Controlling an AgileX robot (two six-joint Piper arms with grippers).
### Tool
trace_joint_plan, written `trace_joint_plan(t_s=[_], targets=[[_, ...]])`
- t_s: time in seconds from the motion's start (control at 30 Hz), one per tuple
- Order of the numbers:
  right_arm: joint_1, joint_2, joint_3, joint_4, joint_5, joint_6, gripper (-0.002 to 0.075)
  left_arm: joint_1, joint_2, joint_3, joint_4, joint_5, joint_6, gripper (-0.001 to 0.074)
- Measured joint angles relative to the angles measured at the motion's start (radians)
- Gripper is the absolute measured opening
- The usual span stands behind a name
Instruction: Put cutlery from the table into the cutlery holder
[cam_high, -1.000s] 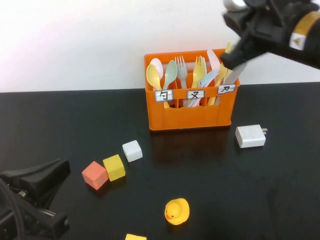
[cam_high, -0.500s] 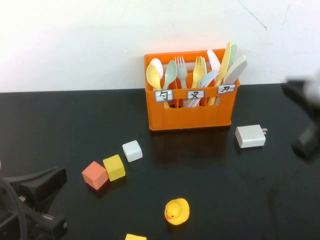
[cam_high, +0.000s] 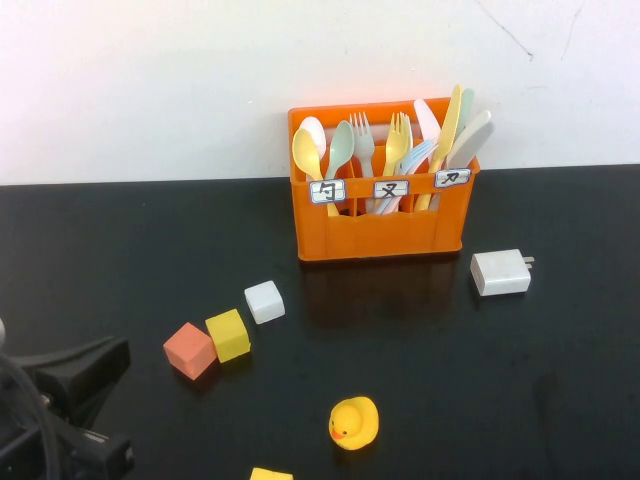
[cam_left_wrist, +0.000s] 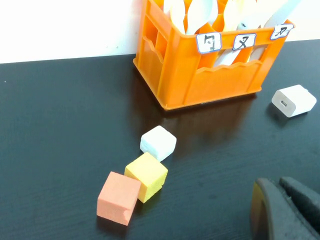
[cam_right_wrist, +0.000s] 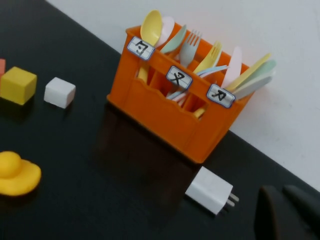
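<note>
The orange cutlery holder (cam_high: 380, 225) stands at the back of the black table (cam_high: 480, 380), holding several spoons, forks and knives. A pale blue fork (cam_high: 418, 155) leans in its middle compartment. A pale yellow knife (cam_high: 450, 118) stands in its right compartment. No cutlery lies on the table. My left gripper (cam_high: 75, 395) is raised at the near left, shut and empty; it also shows in the left wrist view (cam_left_wrist: 275, 182). My right gripper is out of the high view; the right wrist view shows it (cam_right_wrist: 279, 190) shut and empty, near the white charger. The holder also shows in both wrist views (cam_left_wrist: 210, 75) (cam_right_wrist: 170, 112).
A white charger block (cam_high: 500, 272) lies right of the holder. A white cube (cam_high: 265, 301), a yellow cube (cam_high: 228, 334) and a red cube (cam_high: 190, 350) sit left of centre. A yellow rubber duck (cam_high: 354, 422) is at the near middle, and a yellow piece (cam_high: 270, 474) lies at the front edge.
My right arm was over the holder's right compartment, then pulled away to the right and left the high view. The left gripper sank slightly lower.
</note>
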Motion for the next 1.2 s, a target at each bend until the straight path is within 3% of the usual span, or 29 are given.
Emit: trace_joint_plan(t_s=[0.53, 1.2], targets=[[0.000, -0.087, 0.090, 0.000, 0.028, 0.004, -0.0002, 0.000, 0.000, 0.000, 0.018, 0.139, -0.008, -0.0001], [0.000, -0.088, 0.090, 0.000, 0.045, 0.004, -0.0002, 0.000, 0.000, 0.000, 0.018, 0.145, -0.012, -0.0001]])
